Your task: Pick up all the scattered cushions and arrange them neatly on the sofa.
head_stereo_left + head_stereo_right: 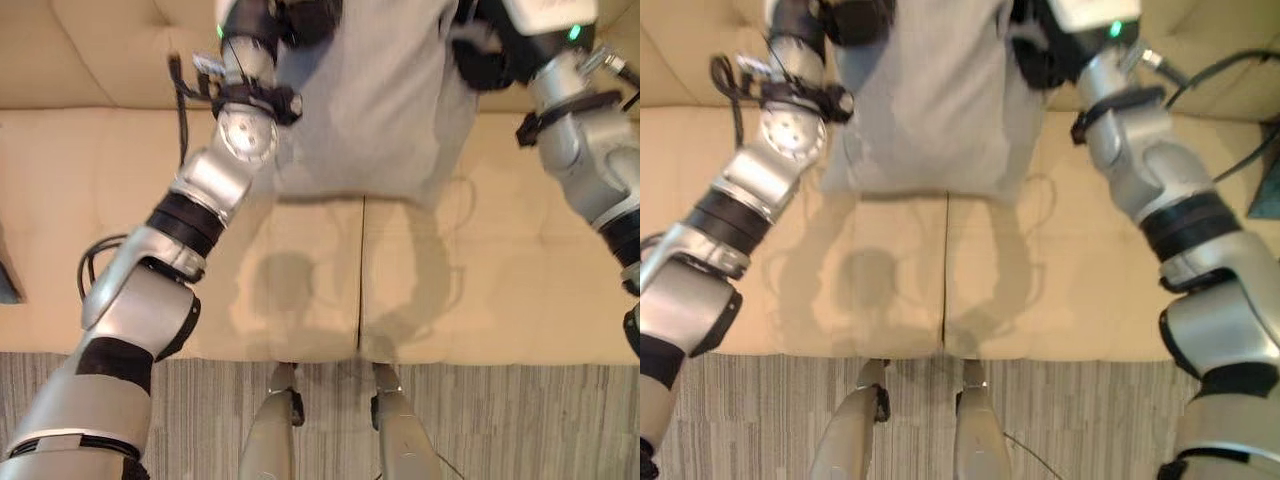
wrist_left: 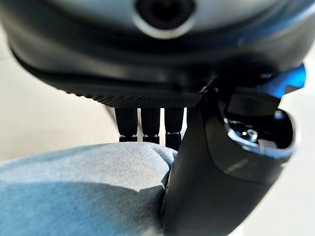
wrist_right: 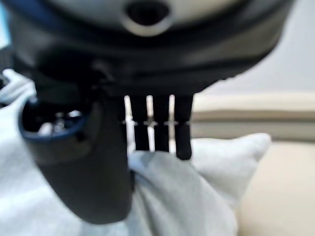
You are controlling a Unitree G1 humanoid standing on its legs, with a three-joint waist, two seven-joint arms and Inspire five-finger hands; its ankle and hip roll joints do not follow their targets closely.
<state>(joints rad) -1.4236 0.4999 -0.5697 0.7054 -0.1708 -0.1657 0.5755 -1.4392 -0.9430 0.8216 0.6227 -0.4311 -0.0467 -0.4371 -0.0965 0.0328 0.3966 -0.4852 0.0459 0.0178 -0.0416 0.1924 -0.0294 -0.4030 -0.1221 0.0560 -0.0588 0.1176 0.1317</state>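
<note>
Your left hand is gripping one side of the grey cushion: in the left wrist view the thumb is pressing against the cloth on one face while the fingers are reaching down behind the fold, so the fabric is being pinched between them. Your right hand is doing the same on the other side, with its thumb lying over the pale cloth and its fingers going down behind a bunched ridge of it. Between the two hands you are holding the cushion upright in front of the sofa's backrest, its lower edge hanging just above the seat and over the seam where the two beige seat cushions are meeting. In the head views both arms are reaching forward and up to the cushion's upper corners. Nearer you, a striped grey rug is lying in front of the sofa.
</note>
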